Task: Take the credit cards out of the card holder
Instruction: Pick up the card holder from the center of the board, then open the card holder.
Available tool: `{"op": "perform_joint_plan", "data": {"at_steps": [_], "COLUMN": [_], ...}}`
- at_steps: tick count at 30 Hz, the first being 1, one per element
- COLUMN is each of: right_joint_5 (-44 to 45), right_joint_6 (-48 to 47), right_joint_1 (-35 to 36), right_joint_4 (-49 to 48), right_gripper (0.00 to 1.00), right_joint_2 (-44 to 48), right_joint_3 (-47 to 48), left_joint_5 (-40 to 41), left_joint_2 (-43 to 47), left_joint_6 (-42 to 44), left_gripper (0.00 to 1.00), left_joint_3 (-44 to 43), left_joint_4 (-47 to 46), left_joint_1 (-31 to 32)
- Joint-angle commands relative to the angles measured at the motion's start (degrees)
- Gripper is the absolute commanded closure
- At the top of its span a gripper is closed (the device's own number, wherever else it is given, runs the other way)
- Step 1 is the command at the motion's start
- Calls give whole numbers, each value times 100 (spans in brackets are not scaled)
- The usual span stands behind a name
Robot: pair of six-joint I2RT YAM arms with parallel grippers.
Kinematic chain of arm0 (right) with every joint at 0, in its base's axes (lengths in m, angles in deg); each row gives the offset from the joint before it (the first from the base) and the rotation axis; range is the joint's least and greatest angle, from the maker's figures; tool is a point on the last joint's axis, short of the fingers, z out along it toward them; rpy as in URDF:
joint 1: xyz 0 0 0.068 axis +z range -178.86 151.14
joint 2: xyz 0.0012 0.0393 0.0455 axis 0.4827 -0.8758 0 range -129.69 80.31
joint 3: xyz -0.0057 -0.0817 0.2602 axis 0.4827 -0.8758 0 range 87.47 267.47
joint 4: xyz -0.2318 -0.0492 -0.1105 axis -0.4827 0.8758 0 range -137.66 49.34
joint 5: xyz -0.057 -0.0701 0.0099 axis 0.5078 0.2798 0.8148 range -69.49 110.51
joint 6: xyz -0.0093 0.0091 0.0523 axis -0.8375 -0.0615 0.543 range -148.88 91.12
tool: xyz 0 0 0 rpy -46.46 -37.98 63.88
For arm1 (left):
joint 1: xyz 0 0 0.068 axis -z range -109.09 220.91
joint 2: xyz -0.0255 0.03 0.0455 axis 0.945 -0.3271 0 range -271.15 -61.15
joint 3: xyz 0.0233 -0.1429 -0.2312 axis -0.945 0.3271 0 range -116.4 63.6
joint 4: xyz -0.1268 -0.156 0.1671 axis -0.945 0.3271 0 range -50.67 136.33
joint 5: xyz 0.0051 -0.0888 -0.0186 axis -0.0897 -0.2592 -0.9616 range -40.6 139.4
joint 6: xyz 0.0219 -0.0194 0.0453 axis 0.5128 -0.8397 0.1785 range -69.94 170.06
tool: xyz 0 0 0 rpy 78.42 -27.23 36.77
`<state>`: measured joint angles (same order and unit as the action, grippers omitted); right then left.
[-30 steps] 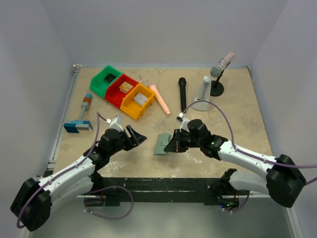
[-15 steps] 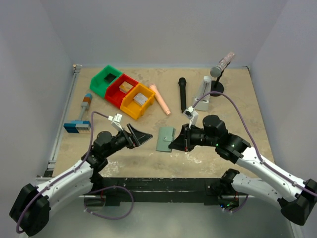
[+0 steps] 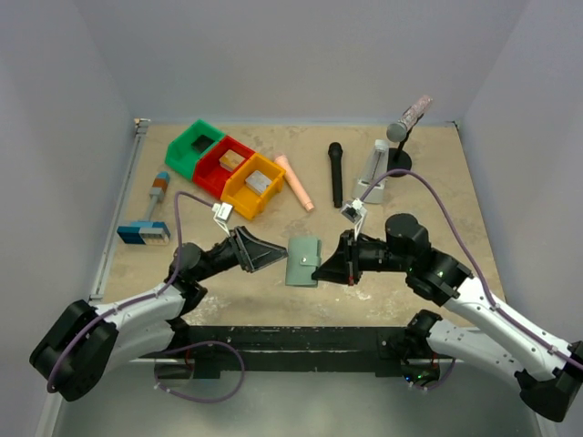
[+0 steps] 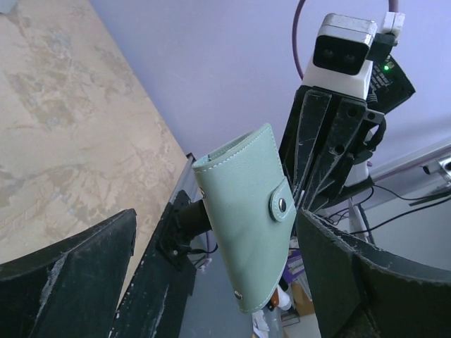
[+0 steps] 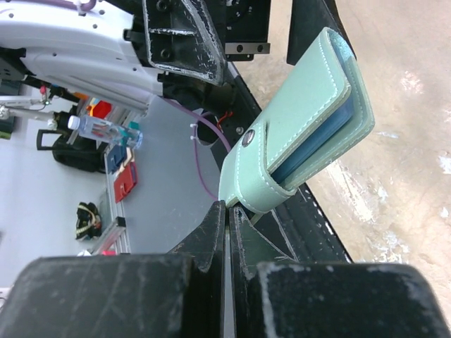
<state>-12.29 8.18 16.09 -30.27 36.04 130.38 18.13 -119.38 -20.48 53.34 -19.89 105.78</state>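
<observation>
The right tool point(image 3: 324, 268) is pinching the holder point(image 3: 303, 261) by one corner, its fingers point(image 5: 220, 224) closed tight on the cover just beside the snap tab. The holder is hanging clear of the tabletop point(image 3: 428, 182), around the middle of the near edge, between the two arms. It is folded shut, with the tab snapped over one side. In the right wrist view, blue inner panels are showing between the pale teal covers along the open edge point(image 5: 317, 137); the cards themselves cannot be made out.

The left tool point(image 3: 271, 256) is spread wide and gripping nothing, pointing right at the holder from just beside it. In the left wrist view its two fingers point(image 4: 67, 264) are framing the holder point(image 4: 246, 225) on either side without touching it, and the right tool point(image 4: 331, 151) is showing behind the holder.

Three bins point(image 3: 223, 168), green, red and orange, are sitting in a row at the far left, well apart from both tools.
</observation>
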Motion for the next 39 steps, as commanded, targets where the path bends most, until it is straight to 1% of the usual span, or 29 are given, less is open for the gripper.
{"op": "perform_joint_plan", "data": {"at_steps": [1, 6, 11, 20, 23, 27, 31, 34, 39], "right_joint_5": [-298, -368, -429, -438, -438, -394, -333, -298, -262], "right_joint_6": [-6, -14, 56, 100, 109, 83, 65, 38, -14], "right_joint_1": [-4, -4, 58, 181, 190, 190, 190, 190, 190], "right_joint_4": [-359, -376, -578, -711, -719, -693, -693, -693, -623], "right_gripper": [100, 100, 100, 100, 100, 100, 100, 100, 100], "right_joint_2": [164, 138, 15, -143, -117, -126, -126, -117, -126], "right_joint_3": [68, 68, 50, 182, 200, 200, 156, 103, 94], "left_joint_5": [-249, -397, -661, -776, -793, -872, -916, -943, -934], "left_joint_2": [-39, 67, 14, -258, -328, -504, -689, -785, -751], "left_joint_6": [-162, -3, 67, 85, 67, -135, -416, -583, -671], "left_gripper": [0, 0, 5, 11, 16, 33, 43, 48, 51], "left_joint_3": [-55, -274, -503, -486, -450, -433, -406, -380, -354], "left_joint_4": [-1022, -775, -679, -722, -836, -1319, -1838, -2110, -2252], "left_joint_1": [-16, -7, 46, 151, 178, 178, 169, 169, 178]}}
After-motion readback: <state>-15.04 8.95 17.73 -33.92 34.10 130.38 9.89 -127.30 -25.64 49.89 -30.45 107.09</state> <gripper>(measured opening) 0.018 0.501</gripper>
